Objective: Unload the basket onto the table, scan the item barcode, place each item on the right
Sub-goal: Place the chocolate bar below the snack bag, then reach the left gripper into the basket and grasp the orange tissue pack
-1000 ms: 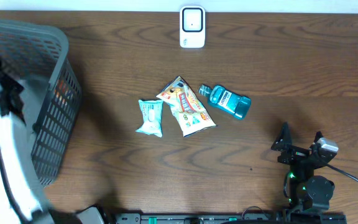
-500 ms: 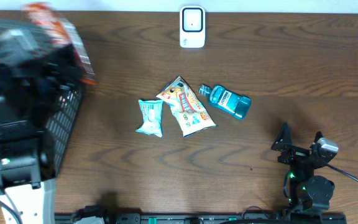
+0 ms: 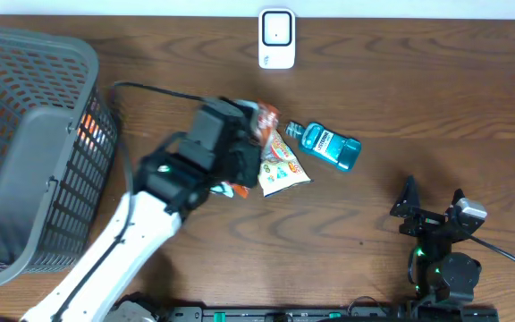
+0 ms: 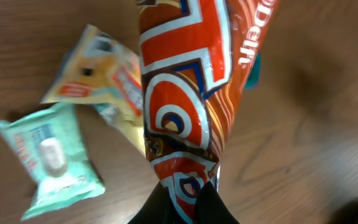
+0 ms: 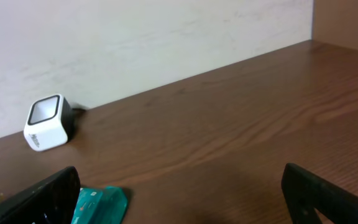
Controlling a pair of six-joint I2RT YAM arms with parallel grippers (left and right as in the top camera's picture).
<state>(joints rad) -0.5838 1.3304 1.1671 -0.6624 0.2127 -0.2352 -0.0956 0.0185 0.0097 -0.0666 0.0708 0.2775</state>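
While in left end effector (image 4: pixel 183 194), snack bag (image 4: pixel 185 93) lengthwise straight outward.

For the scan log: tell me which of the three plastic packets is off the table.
The glossy red-orange bag, pinched in the shut left gripper. The yellow packet and the mint-green packet lie flat on the brown wooden table.

Mock shop checkout, barcode scanner (image 3: pixel 276 38), basket (image 3: pixel 74 192)
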